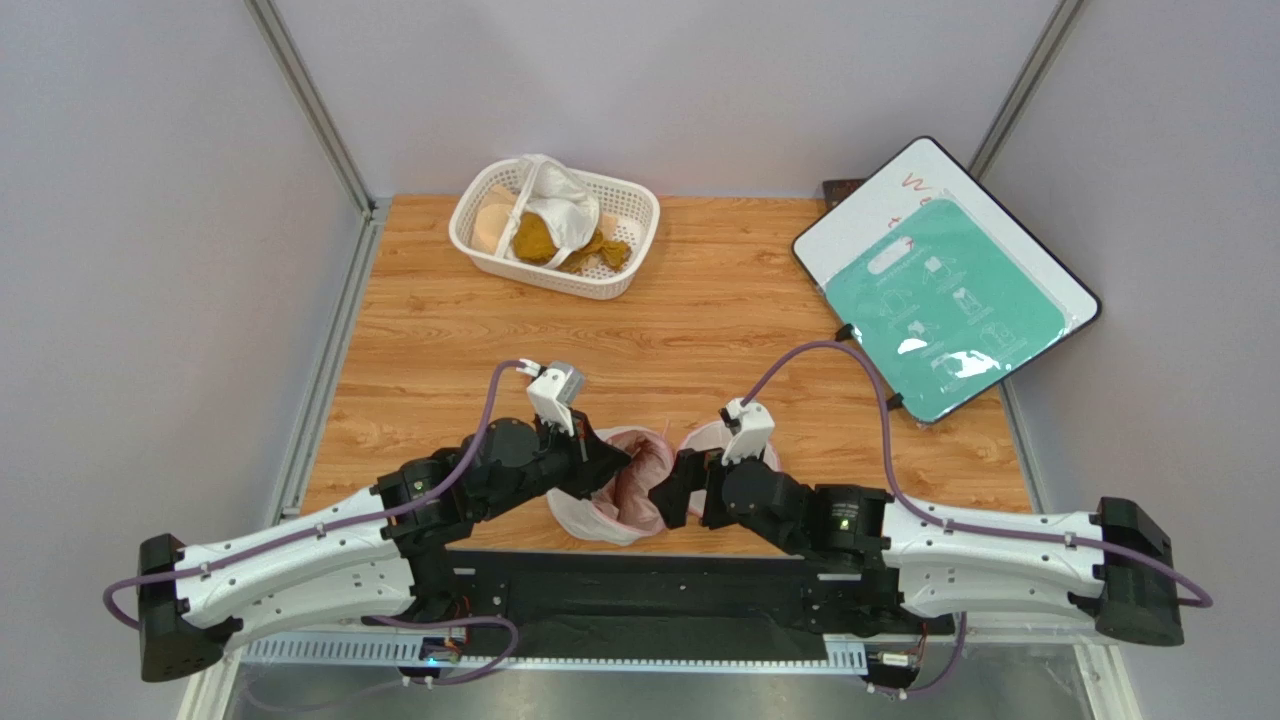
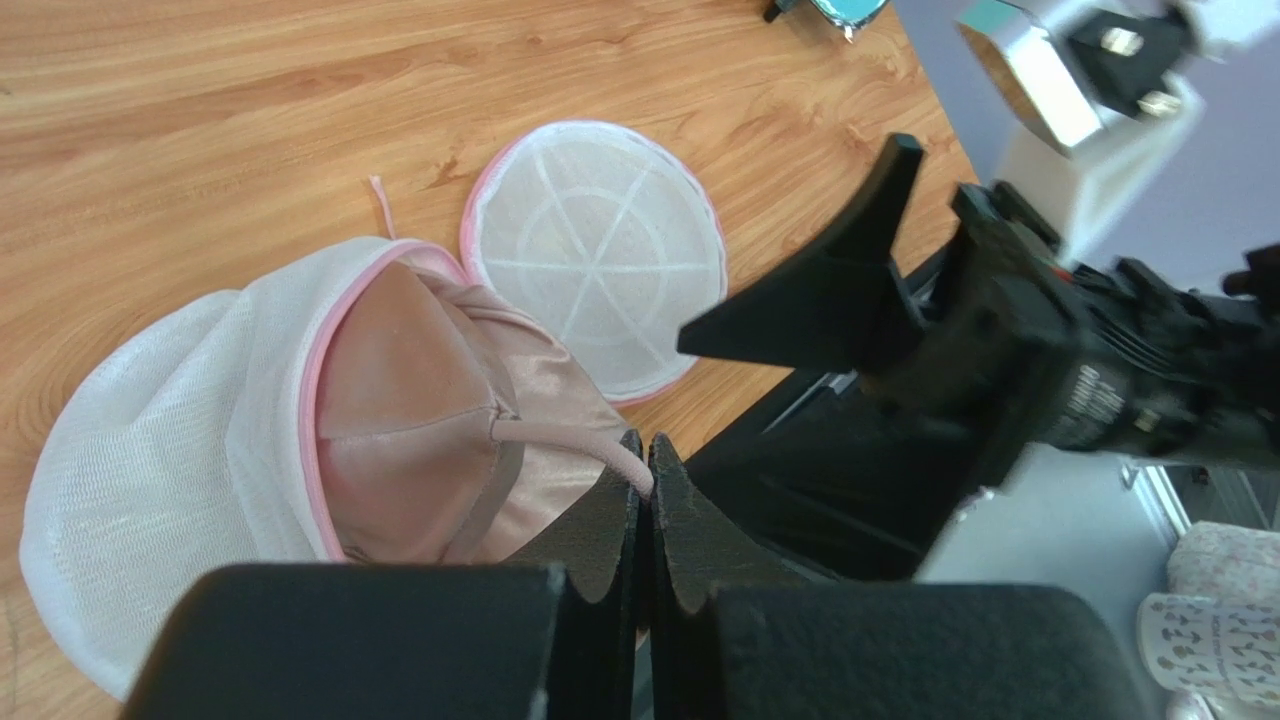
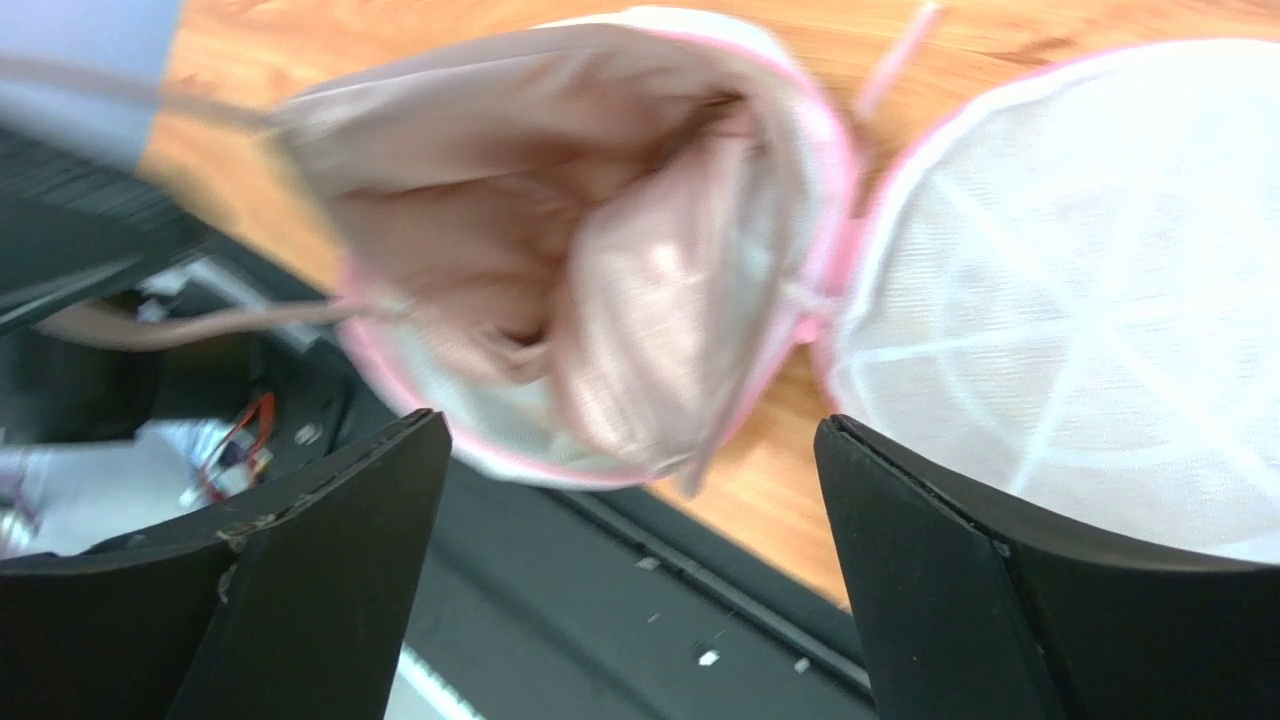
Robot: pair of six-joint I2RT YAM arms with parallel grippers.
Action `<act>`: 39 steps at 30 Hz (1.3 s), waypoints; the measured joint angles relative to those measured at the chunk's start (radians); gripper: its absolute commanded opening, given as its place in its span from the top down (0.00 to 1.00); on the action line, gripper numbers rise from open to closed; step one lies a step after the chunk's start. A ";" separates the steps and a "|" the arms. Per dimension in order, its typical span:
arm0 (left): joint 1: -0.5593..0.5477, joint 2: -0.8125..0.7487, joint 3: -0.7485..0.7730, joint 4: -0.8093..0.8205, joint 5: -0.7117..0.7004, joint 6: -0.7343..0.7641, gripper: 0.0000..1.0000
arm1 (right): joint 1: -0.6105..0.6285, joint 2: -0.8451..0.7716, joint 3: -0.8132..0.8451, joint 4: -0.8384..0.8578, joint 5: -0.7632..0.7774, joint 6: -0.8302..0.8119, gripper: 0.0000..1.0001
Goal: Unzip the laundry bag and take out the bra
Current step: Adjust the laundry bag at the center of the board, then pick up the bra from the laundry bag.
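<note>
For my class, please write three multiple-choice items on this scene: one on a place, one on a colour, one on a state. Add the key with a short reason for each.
1. Where on the table does the white basket stand?
A. far side, towards the left
B. near edge, between the arms
C. far right corner

2. What colour is the zip trim of the laundry bag?
A. blue
B. pink
C. green

3. How do the fingers of the right gripper stand?
A. shut on the bra
B. shut on nothing
C. wide apart

Key:
1 A, it sits by the far edge, left of the middle.
2 B, a pink band rims both halves.
3 C, the right wrist view shows a wide gap between them, with the bra lying in the bag beyond.
</note>
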State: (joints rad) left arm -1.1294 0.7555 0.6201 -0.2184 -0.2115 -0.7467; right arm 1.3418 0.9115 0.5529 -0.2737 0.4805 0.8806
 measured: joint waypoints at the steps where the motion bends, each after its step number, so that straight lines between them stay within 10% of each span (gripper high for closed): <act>1: 0.000 -0.007 -0.007 0.000 0.000 -0.002 1.00 | -0.034 0.012 -0.021 0.023 -0.020 0.003 0.01; 10: 0.000 -0.009 -0.019 0.003 0.023 -0.006 1.00 | -0.177 0.143 -0.096 0.249 -0.212 -0.021 0.03; 15: 0.000 0.035 -0.019 0.024 0.064 -0.002 0.97 | -0.182 0.206 -0.096 0.361 -0.287 -0.035 0.35; 19: 0.000 0.093 -0.019 0.035 0.118 0.025 0.31 | -0.195 0.251 -0.096 0.423 -0.328 -0.037 0.84; 20: 0.000 0.106 -0.019 0.037 0.132 0.031 0.01 | -0.197 0.261 -0.096 0.430 -0.333 -0.033 0.98; 31: 0.009 0.000 0.077 -0.135 0.031 0.103 0.00 | -0.223 0.236 -0.117 0.435 -0.344 -0.025 1.00; 39: 0.167 -0.057 0.054 -0.188 -0.005 0.116 0.28 | -0.246 0.204 -0.130 0.435 -0.351 -0.025 1.00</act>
State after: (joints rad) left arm -0.9627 0.6987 0.6739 -0.4068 -0.2165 -0.6308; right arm 1.0962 1.1160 0.4229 0.1616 0.1291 0.8558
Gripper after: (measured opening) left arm 0.829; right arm 0.015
